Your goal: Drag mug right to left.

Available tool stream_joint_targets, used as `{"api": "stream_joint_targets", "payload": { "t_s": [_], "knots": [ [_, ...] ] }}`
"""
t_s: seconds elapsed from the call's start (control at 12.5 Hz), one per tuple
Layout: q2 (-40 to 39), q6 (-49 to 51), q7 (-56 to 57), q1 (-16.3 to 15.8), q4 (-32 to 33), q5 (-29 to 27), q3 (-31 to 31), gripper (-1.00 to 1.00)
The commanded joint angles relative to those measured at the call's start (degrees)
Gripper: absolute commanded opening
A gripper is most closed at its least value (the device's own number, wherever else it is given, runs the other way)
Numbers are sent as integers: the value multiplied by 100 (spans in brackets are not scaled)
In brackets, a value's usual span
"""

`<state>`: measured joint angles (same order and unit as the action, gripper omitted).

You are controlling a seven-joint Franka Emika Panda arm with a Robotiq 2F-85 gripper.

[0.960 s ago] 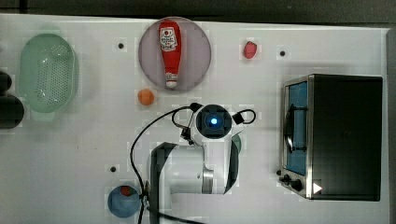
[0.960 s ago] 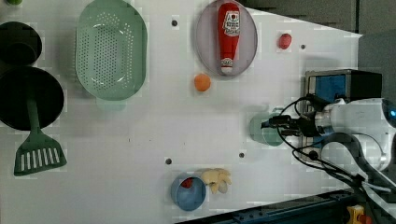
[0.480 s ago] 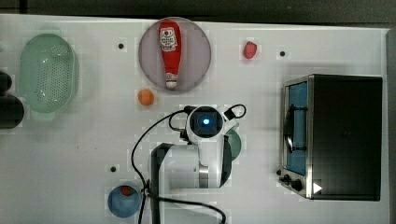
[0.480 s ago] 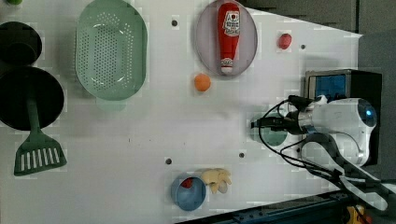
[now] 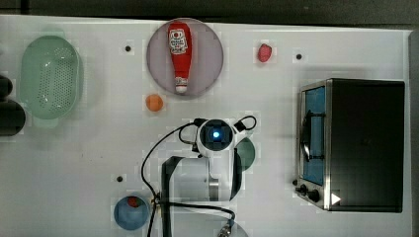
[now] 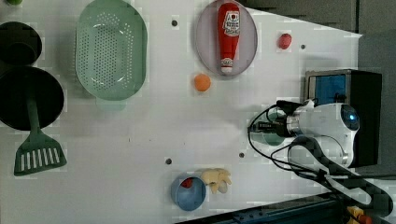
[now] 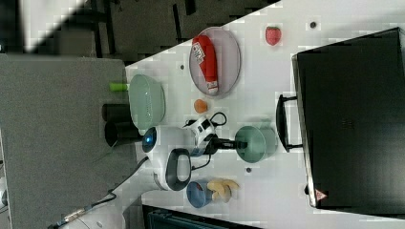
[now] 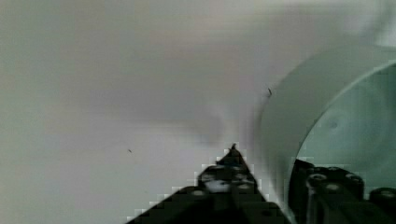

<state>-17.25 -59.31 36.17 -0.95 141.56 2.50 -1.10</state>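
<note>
Pale green perforated colander [image 5: 49,79] sits far at the top view's left. Gripper [image 7: 241,143] is seen at rim of round teal-green mug [image 7: 255,143], just beside black toaster oven [image 5: 363,143]. In wrist view, fingers straddle mug wall, prob. clamped on it. Risk: mug tipped if dragged w/ shallow grip, or orange ball [image 5: 154,102] clipped en route.

A white table [image 5: 89,148] with small dark holes spread under even light. Past its far edge in the right view lay a dark floor [image 7: 143,24] and, alongside, a grey speckled panel [image 7: 52,133].
</note>
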Motion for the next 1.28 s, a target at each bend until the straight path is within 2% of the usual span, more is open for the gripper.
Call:
{"api": "stream_joint_targets", "payload": {
  "t_s": [0.08, 0.56, 0.96, 1.28],
  "knots": [
    [183, -180, 224, -208, -111, 15, 141, -65],
    [167, -449, -50, -569, -113, 15, 376, -65],
    [149, -515, -872, -1043, -113, 15, 492, -65],
    [123, -517, -950, -1452, -210, 15, 537, -65]
  ]
}}
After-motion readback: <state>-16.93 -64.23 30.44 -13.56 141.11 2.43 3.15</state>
